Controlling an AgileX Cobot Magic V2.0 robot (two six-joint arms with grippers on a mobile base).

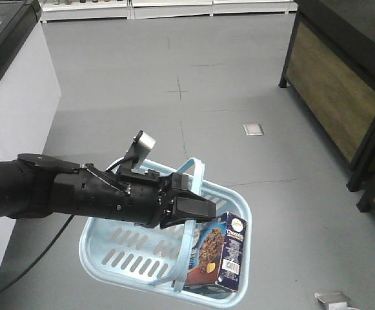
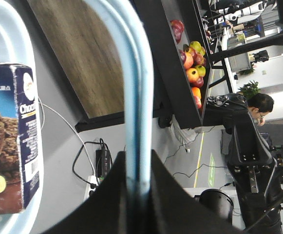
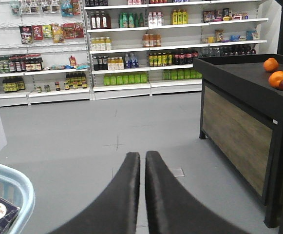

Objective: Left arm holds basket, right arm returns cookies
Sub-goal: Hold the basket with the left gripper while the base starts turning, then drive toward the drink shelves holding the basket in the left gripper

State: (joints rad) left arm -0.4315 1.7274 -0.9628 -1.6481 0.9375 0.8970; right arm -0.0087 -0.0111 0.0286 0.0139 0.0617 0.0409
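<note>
The cookie box [image 1: 222, 252] stands upright at the right-hand end of the blue basket [image 1: 126, 248], with its cookie picture and barcode turned toward the front camera. It sits just below the tip of my left gripper [image 1: 193, 210] and slightly to one side, not touching it. That gripper is clamped on the basket's looped handle [image 1: 198, 173], which runs up between its fingers, and the basket hangs from it over the grey floor [image 1: 226, 77].

My right gripper [image 3: 142, 158] is clear of the box. In its wrist view only a corner of the box shows at the lower left, inside the basket rim. Its two fingers are pressed together with nothing between them. They point across the floor toward shelves [image 3: 131, 87] of bottles [image 3: 126, 62] and a black counter [image 3: 238, 73] with oranges [image 3: 277, 78] on it.
</note>
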